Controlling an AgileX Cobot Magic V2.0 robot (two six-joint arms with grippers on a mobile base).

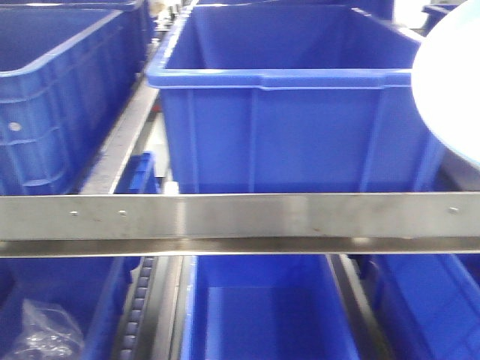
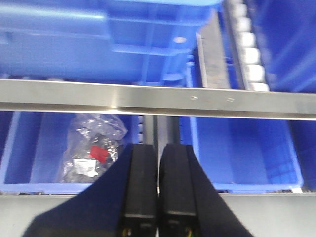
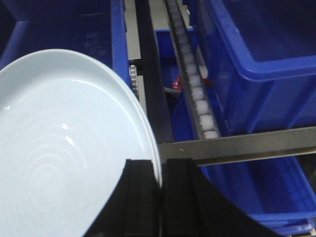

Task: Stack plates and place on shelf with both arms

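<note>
The plate (image 3: 64,158), pale bluish-white with faint rings inside, hung in the air in front of the shelf, its rim pinched between the black fingers of the right tool (image 3: 160,197), which was clamped on its edge. Whether one plate or two lay in that grip could not be told, though a doubled rim line showed near the fingers. In the front view the plate (image 1: 450,82) showed only as a white arc at the right edge, before a big blue bin (image 1: 292,127). A steel rail (image 1: 240,217) ran across the shelf below that bin, with more blue bins under it. A roller track (image 3: 195,84) ran between bins beside the plate. The left tool (image 2: 158,192) held nothing, its fingers pressed together, over a lower bin holding a plastic bag (image 2: 94,148).
</note>
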